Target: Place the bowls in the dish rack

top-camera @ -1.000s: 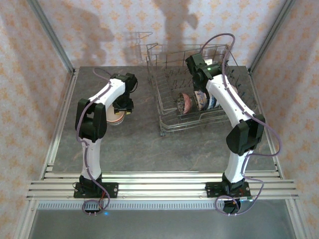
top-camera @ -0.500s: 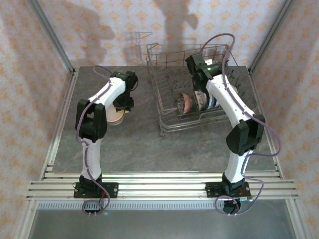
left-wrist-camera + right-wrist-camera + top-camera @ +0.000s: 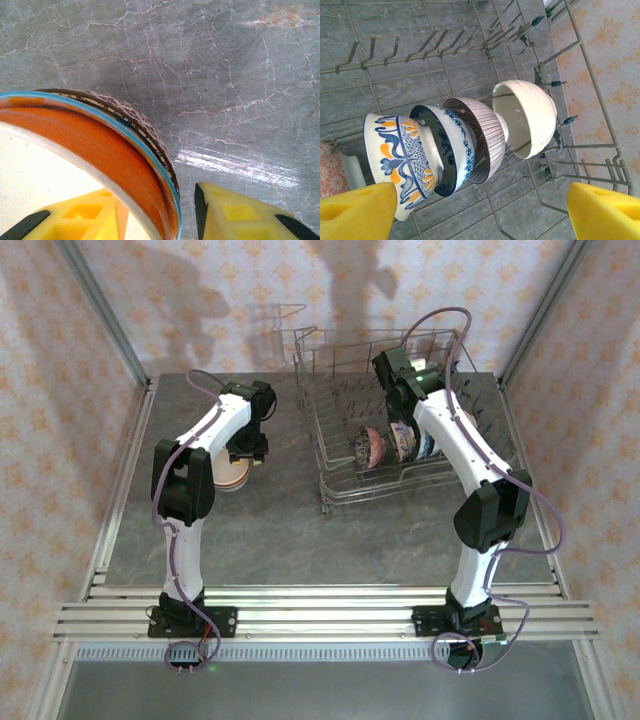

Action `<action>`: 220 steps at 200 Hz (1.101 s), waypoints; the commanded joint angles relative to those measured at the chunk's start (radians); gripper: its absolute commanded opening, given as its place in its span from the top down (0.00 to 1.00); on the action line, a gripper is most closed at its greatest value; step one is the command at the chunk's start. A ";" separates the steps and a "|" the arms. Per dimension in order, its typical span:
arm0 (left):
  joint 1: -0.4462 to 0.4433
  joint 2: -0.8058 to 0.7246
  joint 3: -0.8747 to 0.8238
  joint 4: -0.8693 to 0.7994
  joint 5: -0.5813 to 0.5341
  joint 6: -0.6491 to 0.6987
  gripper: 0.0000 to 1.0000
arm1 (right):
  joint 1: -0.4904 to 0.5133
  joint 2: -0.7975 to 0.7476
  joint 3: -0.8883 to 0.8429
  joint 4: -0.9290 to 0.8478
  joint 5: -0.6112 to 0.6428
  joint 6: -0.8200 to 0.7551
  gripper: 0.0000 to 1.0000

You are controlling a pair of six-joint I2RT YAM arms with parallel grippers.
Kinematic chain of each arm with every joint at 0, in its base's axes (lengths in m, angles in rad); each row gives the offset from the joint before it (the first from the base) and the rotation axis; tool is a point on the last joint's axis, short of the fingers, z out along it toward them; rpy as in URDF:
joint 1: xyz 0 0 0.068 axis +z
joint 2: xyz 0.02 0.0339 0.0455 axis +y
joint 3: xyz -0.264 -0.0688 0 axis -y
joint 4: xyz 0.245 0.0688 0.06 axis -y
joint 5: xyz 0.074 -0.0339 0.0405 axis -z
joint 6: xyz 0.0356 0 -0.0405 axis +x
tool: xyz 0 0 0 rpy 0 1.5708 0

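A grey stone-look table (image 3: 300, 530) seen from above carries one wire dish rack (image 3: 322, 475) at its far right corner. One stack of bowls (image 3: 228, 478) sits nearer the left edge, well apart from the rack. Two white arms reach in from the near edge, one toward each.

The left wrist camera, close on the stack, shows at least two bowls: an orange bowl (image 3: 100, 145) with a blue rim, nested in a brown speckled bowl (image 3: 135, 117). A pale surface lies inside the orange one, and I cannot tell whether it is a third bowl. The left gripper (image 3: 155, 195) straddles the orange bowl's wall, with one yellow finger inside and one outside. The fingers are spread, and a sliver of table shows between the outer finger and the rim. From overhead, this stack is a pale disc with an orange rim and more rims below it, partly under the gripper.

The right wrist camera counts five bowls in the rack, standing on edge among the tines. Four overlap in a row: a blue-and-orange patterned bowl (image 3: 400, 160), a dark blue floral bowl (image 3: 451, 145), a brown striped bowl (image 3: 482, 135) and a cream bowl (image 3: 532, 115). A pinkish bowl (image 3: 330, 170) is cut off at the picture's left edge. The right gripper (image 3: 482, 205) hovers above them, its two yellow fingers spread wide with nothing between. From overhead the pinkish bowl is plain to see, while the right arm partly hides the others.
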 commanded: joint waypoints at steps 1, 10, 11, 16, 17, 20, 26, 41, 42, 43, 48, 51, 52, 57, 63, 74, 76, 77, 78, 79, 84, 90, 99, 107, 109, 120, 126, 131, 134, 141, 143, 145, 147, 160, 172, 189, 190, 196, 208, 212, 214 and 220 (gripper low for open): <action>0.001 -0.041 0.025 -0.029 -0.036 0.007 0.64 | -0.005 -0.025 -0.005 -0.005 0.019 -0.002 0.13; 0.002 -0.045 0.026 -0.023 -0.031 0.008 0.68 | -0.005 -0.026 -0.006 -0.007 0.020 -0.001 0.13; 0.002 -0.046 0.026 -0.022 -0.029 0.008 0.68 | -0.005 -0.026 -0.006 -0.007 0.019 0.000 0.13; 0.002 -0.047 0.026 -0.021 -0.028 0.007 0.69 | -0.005 -0.025 -0.006 -0.007 0.018 -0.001 0.13; 0.002 -0.046 0.027 -0.021 -0.027 0.008 0.69 | -0.005 -0.025 -0.006 -0.007 0.018 -0.001 0.13; 0.002 -0.047 0.028 -0.022 -0.026 0.009 0.70 | -0.005 -0.025 -0.005 -0.007 0.019 0.001 0.13; 0.002 -0.045 0.031 -0.023 -0.024 0.010 0.71 | -0.006 -0.025 -0.005 -0.007 0.020 0.001 0.13; 0.004 -0.044 0.032 -0.023 -0.022 0.012 0.72 | -0.006 -0.025 -0.005 -0.007 0.020 0.003 0.13; 0.005 -0.044 0.032 -0.023 -0.022 0.012 0.72 | -0.006 -0.025 -0.006 -0.007 0.020 0.003 0.13; 0.004 -0.044 0.032 -0.023 -0.022 0.012 0.72 | -0.005 -0.024 -0.006 -0.007 0.020 0.003 0.13; 0.004 -0.045 0.032 -0.022 -0.021 0.014 0.73 | -0.005 -0.024 -0.007 -0.007 0.020 0.005 0.13; 0.003 -0.045 0.032 -0.020 -0.019 0.014 0.73 | -0.006 -0.024 -0.006 -0.007 0.020 0.004 0.13; 0.003 -0.046 0.032 -0.020 -0.020 0.014 0.73 | -0.006 -0.024 -0.005 -0.007 0.020 0.005 0.13; 0.004 -0.048 0.032 -0.018 -0.017 0.016 0.73 | -0.006 -0.024 -0.006 -0.007 0.018 0.004 0.13; 0.004 -0.050 0.032 -0.017 -0.016 0.015 0.72 | -0.006 -0.024 -0.005 -0.007 0.019 0.004 0.13; 0.003 -0.050 0.036 -0.020 -0.017 0.016 0.69 | -0.005 -0.020 -0.006 -0.005 0.018 0.005 0.13; 0.004 -0.051 0.036 -0.020 -0.017 0.016 0.69 | -0.005 -0.021 -0.005 -0.005 0.018 0.004 0.13; 0.004 -0.051 0.036 -0.020 -0.016 0.016 0.68 | -0.006 -0.021 -0.005 -0.005 0.018 0.004 0.13; 0.004 -0.051 0.036 -0.020 -0.017 0.016 0.68 | -0.006 -0.021 -0.005 -0.005 0.018 0.005 0.13; 0.004 -0.051 0.037 -0.020 -0.018 0.016 0.68 | -0.006 -0.021 -0.005 -0.005 0.018 0.005 0.13; 0.005 -0.053 0.035 -0.020 -0.018 0.017 0.68 | -0.005 -0.022 -0.005 -0.005 0.018 0.005 0.13; 0.005 -0.055 0.036 -0.018 -0.020 0.017 0.67 | -0.006 -0.021 -0.006 -0.005 0.016 0.005 0.13; 0.006 -0.058 0.032 -0.015 -0.018 0.019 0.68 | -0.006 -0.020 -0.006 -0.005 0.011 0.005 0.13; 0.008 -0.059 0.030 -0.017 -0.017 0.019 0.71 | -0.005 -0.019 -0.006 -0.004 0.011 0.005 0.13; 0.008 -0.059 0.030 -0.017 -0.018 0.020 0.71 | -0.005 -0.019 -0.006 -0.003 0.011 0.005 0.13; 0.010 -0.058 0.027 -0.014 -0.019 0.024 0.74 | -0.006 -0.019 -0.005 -0.004 0.009 0.006 0.13; 0.013 -0.056 0.026 -0.018 -0.019 0.023 0.75 | -0.006 -0.018 -0.005 -0.004 0.009 0.004 0.13; 0.015 -0.056 0.024 -0.018 -0.018 0.025 0.76 | -0.006 -0.018 -0.004 -0.004 0.009 0.003 0.13; 0.015 -0.056 0.023 -0.017 -0.016 0.026 0.77 | -0.005 -0.018 -0.004 -0.004 0.009 0.004 0.13; 0.015 -0.054 0.021 -0.017 -0.015 0.025 0.78 | -0.005 -0.018 -0.003 -0.003 0.009 0.004 0.13; 0.016 -0.054 0.020 -0.017 -0.015 0.026 0.79 | -0.005 -0.018 -0.003 -0.004 0.009 0.002 0.13; 0.016 -0.054 0.020 -0.016 -0.015 0.025 0.79 | -0.006 -0.016 -0.003 -0.004 0.008 0.003 0.13; 0.016 -0.053 0.019 -0.015 -0.013 0.026 0.79 | -0.005 -0.015 -0.003 -0.005 0.009 0.003 0.13; 0.016 -0.053 0.014 -0.012 -0.014 0.030 0.82 | -0.005 -0.016 -0.003 -0.005 0.009 0.003 0.13; 0.020 -0.051 0.014 -0.014 -0.012 0.032 0.85 | -0.006 -0.013 -0.002 -0.005 0.011 0.000 0.13; 0.020 -0.056 0.015 -0.017 -0.010 0.032 0.88 | -0.006 -0.015 0.001 -0.006 0.015 -0.003 0.13; 0.019 -0.057 0.016 -0.017 -0.010 0.032 0.88 | -0.006 -0.015 0.001 -0.006 0.016 -0.003 0.13; 0.019 -0.060 0.016 -0.017 -0.008 0.032 0.88 | -0.006 -0.015 0.001 -0.007 0.016 -0.003 0.13; 0.019 -0.065 0.018 -0.017 -0.006 0.034 0.88 | -0.005 -0.014 0.004 -0.006 0.016 -0.003 0.13; 0.018 -0.067 0.019 -0.018 -0.006 0.034 0.88 | -0.006 -0.013 0.006 -0.007 0.015 -0.004 0.13; 0.019 -0.067 0.019 -0.019 -0.006 0.034 0.88 | -0.005 -0.012 0.007 -0.007 0.014 -0.003 0.13; 0.019 -0.067 0.021 -0.021 -0.005 0.034 0.88 | -0.006 -0.009 0.010 -0.007 0.014 -0.005 0.13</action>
